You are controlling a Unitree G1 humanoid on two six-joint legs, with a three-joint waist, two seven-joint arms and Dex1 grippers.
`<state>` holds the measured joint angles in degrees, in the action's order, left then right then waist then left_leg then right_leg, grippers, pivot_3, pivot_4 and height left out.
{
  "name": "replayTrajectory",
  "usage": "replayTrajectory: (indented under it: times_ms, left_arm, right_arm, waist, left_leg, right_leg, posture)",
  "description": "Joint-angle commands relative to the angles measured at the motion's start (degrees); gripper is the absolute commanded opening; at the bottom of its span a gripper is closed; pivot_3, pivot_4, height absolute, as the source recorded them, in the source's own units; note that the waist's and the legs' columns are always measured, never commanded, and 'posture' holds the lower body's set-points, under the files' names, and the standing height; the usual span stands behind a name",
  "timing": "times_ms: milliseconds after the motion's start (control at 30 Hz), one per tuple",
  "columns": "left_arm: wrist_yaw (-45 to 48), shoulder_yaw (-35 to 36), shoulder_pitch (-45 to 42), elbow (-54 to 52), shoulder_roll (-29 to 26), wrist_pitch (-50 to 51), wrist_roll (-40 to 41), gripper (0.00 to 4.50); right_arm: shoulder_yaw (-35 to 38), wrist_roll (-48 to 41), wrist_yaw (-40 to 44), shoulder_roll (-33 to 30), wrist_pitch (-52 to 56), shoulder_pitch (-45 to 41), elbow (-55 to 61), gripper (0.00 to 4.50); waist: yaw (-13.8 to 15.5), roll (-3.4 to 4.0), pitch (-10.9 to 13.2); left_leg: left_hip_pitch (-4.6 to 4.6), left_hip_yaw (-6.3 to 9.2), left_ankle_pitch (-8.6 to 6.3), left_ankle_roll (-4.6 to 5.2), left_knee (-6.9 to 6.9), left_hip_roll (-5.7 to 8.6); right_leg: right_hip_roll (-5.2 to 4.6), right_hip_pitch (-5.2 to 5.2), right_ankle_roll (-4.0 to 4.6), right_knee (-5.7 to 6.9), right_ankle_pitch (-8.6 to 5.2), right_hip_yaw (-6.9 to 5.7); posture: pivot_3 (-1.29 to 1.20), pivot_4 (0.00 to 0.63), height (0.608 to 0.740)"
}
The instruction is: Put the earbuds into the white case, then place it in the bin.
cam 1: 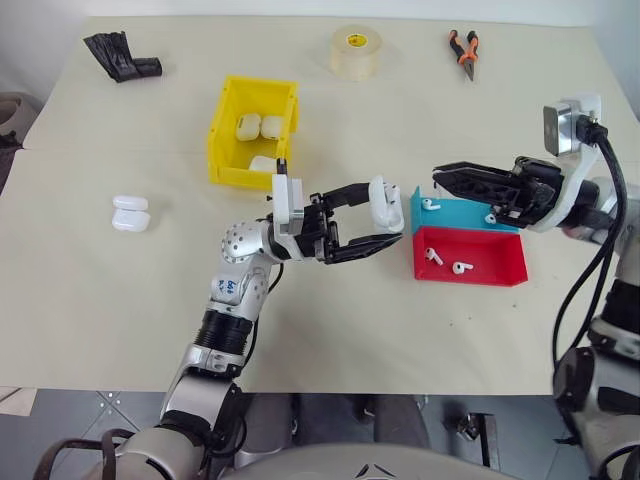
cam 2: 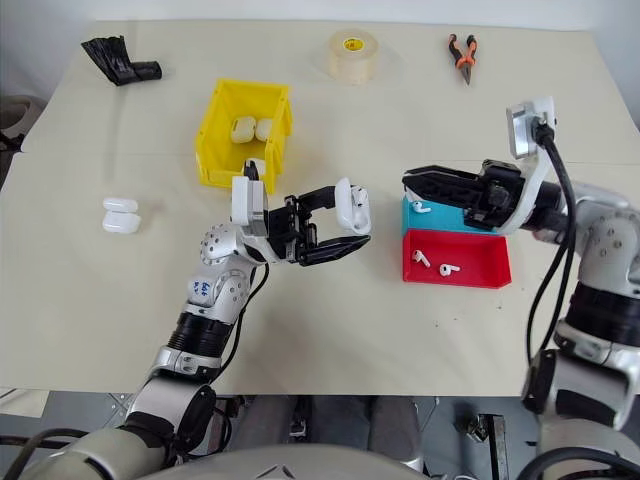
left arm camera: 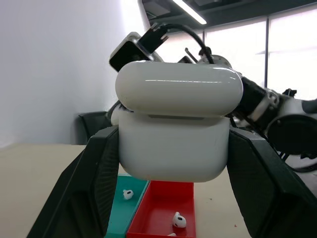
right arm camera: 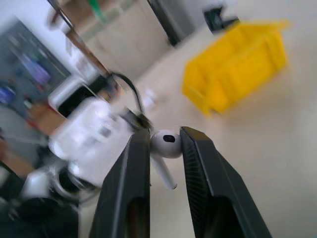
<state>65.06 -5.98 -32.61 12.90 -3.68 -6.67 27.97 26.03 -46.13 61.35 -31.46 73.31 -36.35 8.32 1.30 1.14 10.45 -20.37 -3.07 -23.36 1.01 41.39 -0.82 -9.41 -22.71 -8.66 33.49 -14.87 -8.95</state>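
Three cases are sitting in the bin (cam 1: 228, 152), one more case pair (cam 1: 130, 213) lying on the table. The left gripper (cam 1: 372, 226) is clamping a case (cam 1: 385, 203). The right gripper (right arm camera: 165, 148) is pinching one earbud (right arm camera: 165, 145). The red tray (cam 1: 500, 270) is holding two earbuds, the blue tray (cam 1: 455, 212) two.

White cases: five, with three in the yellow bin (cam 1: 228, 135), one (cam 1: 130, 213) on the bench at left, and one (cam 1: 385, 203) held above the bench. Earbuds: five, with two in the blue tray (cam 1: 455, 214), two in the red tray (cam 1: 495, 265), and one (right arm camera: 166, 144) between fingers.
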Motion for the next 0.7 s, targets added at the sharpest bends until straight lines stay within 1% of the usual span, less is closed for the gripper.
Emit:
replayTrajectory:
  times_ms: [33, 167, 267, 500, 700]
  left_arm:
    - [-0.70, 0.23, -1.06, -0.25, 0.68, -0.03, 0.12, 2.81]
    - [-1.28, 0.08, -1.34, -0.27, 1.04, 0.29, -0.03, 2.81]
    - [-1.60, -0.02, -1.36, -0.44, 1.20, 0.56, -0.12, 2.81]
    - [-1.70, -0.23, -1.55, -0.68, 1.27, 1.49, 0.04, 2.81]
    - [-1.38, -0.42, -1.65, -0.71, 1.25, 2.10, 0.07, 2.81]
  right_arm:
    - [6.00, -8.95, -8.63, 4.10, 3.40, 1.11, 7.39, 0.85]
    - [7.51, -16.33, -16.66, 8.70, 4.01, 4.29, 12.27, 0.85]
    - [7.53, -21.12, -21.62, 10.33, 2.90, 6.38, 14.02, 0.85]
    - [5.20, -30.53, -30.34, 11.17, -2.03, 11.18, 16.57, 0.85]
    - [2.57, -35.12, -34.08, 9.59, -7.12, 14.62, 17.20, 0.85]
  waist:
    - [0.09, 0.00, 0.00]
    - [0.08, 0.00, 0.00]
    - [-0.05, 0.00, 0.00]
    - [-0.01, 0.00, 0.00]
    - [-0.04, 0.00, 0.00]
  left_leg:
    - [0.00, 0.00, 0.00, 0.00, 0.01, 0.00]
    - [0.00, 0.02, 0.00, 0.00, -0.02, 0.02]
    - [0.02, -0.02, 0.00, 0.00, -0.04, 0.03]
    - [0.05, -0.04, 0.00, 0.00, -0.06, 0.03]
    - [0.07, -0.07, 0.00, 0.00, -0.09, 0.03]
  right_leg:
    - [0.00, 0.00, 0.00, 0.00, 0.00, 0.00]
    - [0.00, 0.00, 0.00, 0.00, 0.00, 0.00]
    - [0.00, 0.00, 0.00, 0.00, 0.00, 0.02]
    - [0.00, 0.00, 0.00, 0.00, 0.00, 0.03]
    - [0.00, 0.00, 0.00, 0.00, 0.00, 0.04]
  posture:
    - [0.00, 0.150, 0.740]
    - [0.00, 0.150, 0.740]
    - [0.00, 0.150, 0.740]
    - [0.00, 0.150, 0.740]
    - [0.00, 0.150, 0.740]
